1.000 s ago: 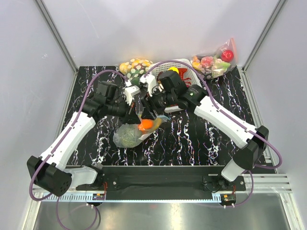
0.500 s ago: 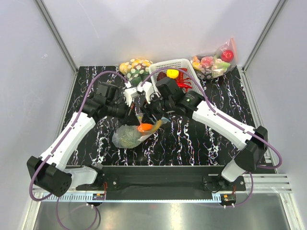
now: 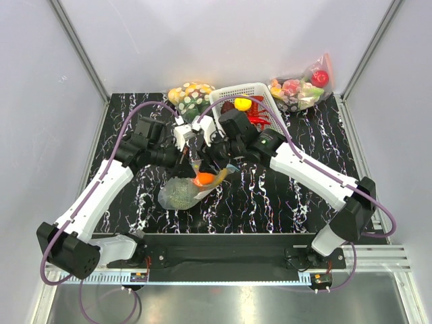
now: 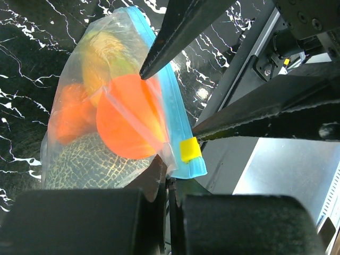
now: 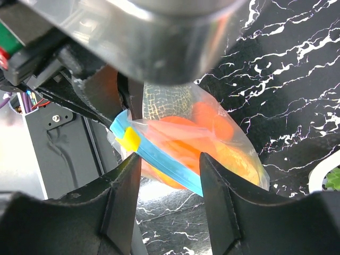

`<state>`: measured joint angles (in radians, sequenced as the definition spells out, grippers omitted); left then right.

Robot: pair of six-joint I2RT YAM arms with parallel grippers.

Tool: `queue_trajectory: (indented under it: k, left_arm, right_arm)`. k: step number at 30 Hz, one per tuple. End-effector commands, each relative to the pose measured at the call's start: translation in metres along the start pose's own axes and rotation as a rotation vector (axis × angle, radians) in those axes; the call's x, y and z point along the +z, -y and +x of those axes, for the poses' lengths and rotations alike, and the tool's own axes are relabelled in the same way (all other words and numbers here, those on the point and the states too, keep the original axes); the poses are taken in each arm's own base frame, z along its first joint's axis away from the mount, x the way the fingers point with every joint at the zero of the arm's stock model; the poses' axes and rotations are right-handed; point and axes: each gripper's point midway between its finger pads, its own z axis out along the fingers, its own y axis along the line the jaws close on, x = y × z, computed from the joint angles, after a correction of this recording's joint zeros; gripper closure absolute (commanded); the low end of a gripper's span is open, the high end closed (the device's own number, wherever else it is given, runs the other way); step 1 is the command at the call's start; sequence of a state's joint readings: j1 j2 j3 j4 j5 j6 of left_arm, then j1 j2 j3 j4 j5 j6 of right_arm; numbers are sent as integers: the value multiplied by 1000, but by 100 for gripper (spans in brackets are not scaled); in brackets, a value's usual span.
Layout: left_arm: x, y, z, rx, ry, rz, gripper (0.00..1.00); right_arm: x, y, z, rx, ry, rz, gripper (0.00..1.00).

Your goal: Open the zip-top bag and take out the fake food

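The clear zip-top bag (image 3: 192, 185) with a teal-blue zip strip (image 4: 170, 106) and a yellow slider (image 4: 190, 150) hangs tilted over the table's middle. Inside show round orange fruits (image 4: 127, 119), a dark green netted ball (image 3: 177, 194) and a yellowish piece (image 4: 103, 50). My left gripper (image 4: 169, 178) is shut on the bag's corner by the slider. My right gripper (image 5: 170, 175) is open, its fingers (image 5: 125, 183) either side of the zip strip (image 5: 170, 164) near the slider (image 5: 129, 139), not touching it.
A white basket (image 3: 223, 92) with a yellow fruit and red chillies stands at the back. A bag of yellow-and-white spotted items (image 3: 189, 93) lies behind the left arm. A bag with a red apple (image 3: 300, 86) lies at the back right corner.
My right gripper has moved down toward the bag's mouth, uncovering more of the basket. The bag has sunk slightly in my left gripper's hold.
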<state>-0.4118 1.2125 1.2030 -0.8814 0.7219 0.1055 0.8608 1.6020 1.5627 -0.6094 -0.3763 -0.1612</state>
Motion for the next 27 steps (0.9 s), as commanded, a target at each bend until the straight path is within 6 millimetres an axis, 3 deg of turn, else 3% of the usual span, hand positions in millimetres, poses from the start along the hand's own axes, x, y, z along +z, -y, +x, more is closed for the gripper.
queue_trajectory:
  k: [1,27]
  left_arm:
    - [-6,3,-12,48,51,0,100]
    - [-3,-2,-19,49,57,-11,100]
  right_arm:
    - [2,0,-14,-42,45,6,46]
    - [30,2,-2,-29,-19,-19,38]
